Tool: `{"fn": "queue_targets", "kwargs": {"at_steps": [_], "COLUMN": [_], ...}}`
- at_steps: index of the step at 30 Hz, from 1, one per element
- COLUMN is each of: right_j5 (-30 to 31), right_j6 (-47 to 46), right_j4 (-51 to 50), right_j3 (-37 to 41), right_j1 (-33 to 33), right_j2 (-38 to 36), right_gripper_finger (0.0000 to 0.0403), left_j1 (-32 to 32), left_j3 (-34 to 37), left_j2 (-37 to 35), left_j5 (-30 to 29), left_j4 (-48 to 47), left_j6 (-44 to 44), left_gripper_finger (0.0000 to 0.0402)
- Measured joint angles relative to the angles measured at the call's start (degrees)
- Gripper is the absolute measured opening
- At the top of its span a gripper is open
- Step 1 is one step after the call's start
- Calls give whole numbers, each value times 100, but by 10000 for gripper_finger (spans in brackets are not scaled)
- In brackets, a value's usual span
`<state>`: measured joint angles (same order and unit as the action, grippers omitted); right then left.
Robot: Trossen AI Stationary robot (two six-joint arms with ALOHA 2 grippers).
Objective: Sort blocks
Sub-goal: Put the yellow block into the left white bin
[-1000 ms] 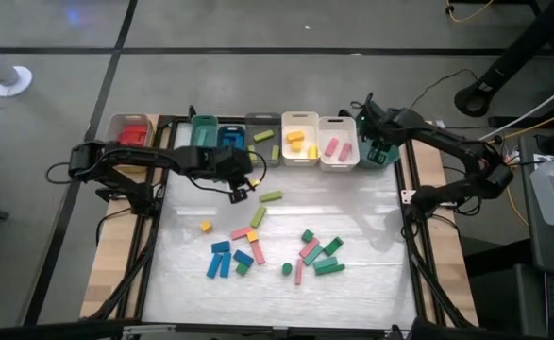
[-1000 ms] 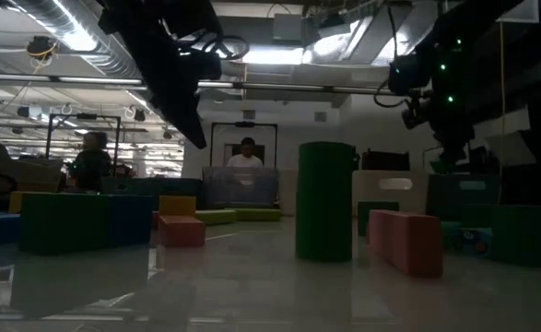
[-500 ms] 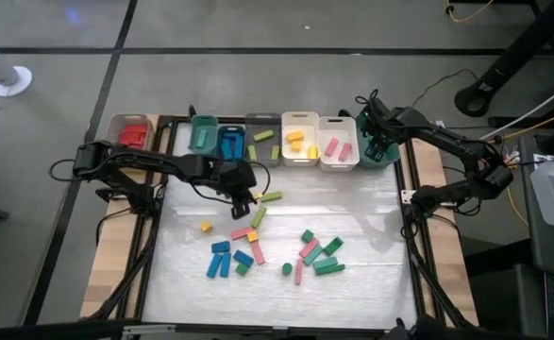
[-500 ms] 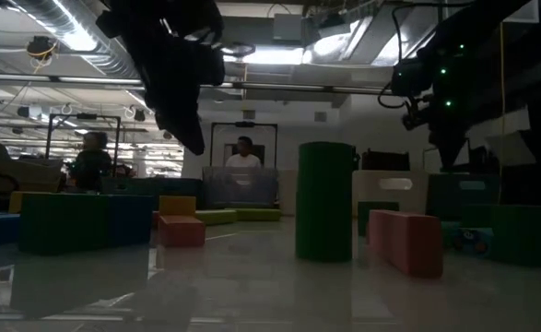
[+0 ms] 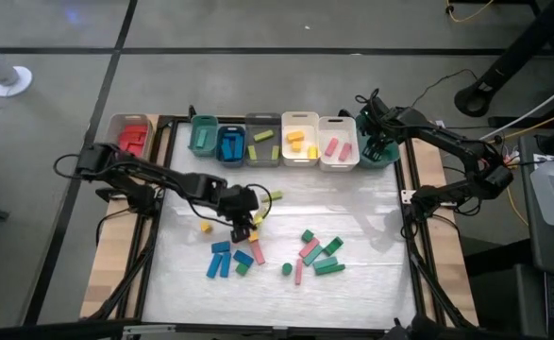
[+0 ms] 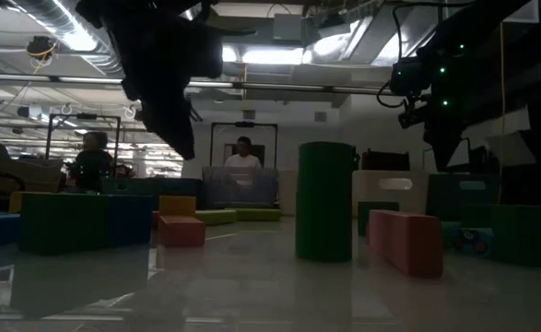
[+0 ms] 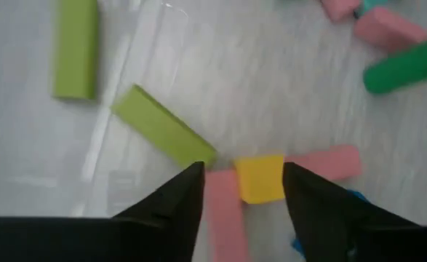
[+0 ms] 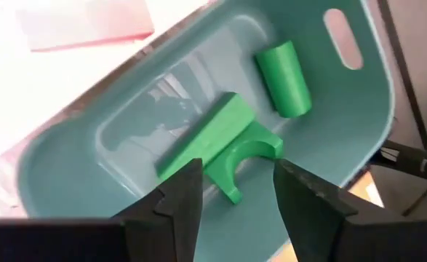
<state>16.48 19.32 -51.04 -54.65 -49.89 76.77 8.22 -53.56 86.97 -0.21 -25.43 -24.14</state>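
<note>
Loose blocks lie on the white table top: a yellow cube [image 7: 259, 178], pink bars [image 7: 224, 218], lime bars [image 7: 162, 127], blue bars [image 5: 220, 260] and green pieces [image 5: 326, 257]. My left gripper [image 7: 242, 175] hangs open above this pile [image 5: 243, 231]. The yellow cube and a pink bar show between its fingertips, lying flat on the table. My right gripper [image 8: 235, 167] stands open over the teal bin [image 8: 89, 145] at the far right [image 5: 378, 149]. A green arch block [image 8: 217, 149] and a green cylinder [image 8: 282, 76] lie on that bin's floor.
A row of bins runs along the far edge: red blocks [image 5: 132, 135], a teal bin [image 5: 204, 132], blue [image 5: 230, 144], lime [image 5: 263, 142], yellow [image 5: 299, 142], pink [image 5: 338, 146]. A lone yellow cube [image 5: 206, 227] lies left of the pile. People sit in the room beyond [image 6: 243, 157].
My left gripper has travelled from beside the blue bin toward the table's near edge and slightly right, ending over the pile of loose blocks. My right gripper has stayed over the far-right teal bin.
</note>
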Motion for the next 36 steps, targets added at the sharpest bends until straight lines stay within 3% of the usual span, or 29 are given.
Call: {"fn": "queue_targets", "kwargs": {"at_steps": [7,19,23,29,36], "right_j5": [-429,-604,-657,-826,-1013], "right_j6": [-1,-1,-1,2,44], "right_j4": [-1,-12,-10,-5,107], "right_j3": [0,0,0,0,0], "right_j1": [0,0,4,184,1088], "right_j2": [0,2,2,-7,-306], "right_gripper_finger": [170,170,170,170,170], "left_j1": [451,496,482,477,342], "left_j3": [2,-9,-13,-13,-1], "left_j2": [610,1259,1275,1266,1098], "left_j5": [3,-59,-104,-250,-267], "left_j4": [157,708,712,784,776], "left_j6": [31,1,26,201,360], "left_gripper_finger": [217,218,197,115,115]}}
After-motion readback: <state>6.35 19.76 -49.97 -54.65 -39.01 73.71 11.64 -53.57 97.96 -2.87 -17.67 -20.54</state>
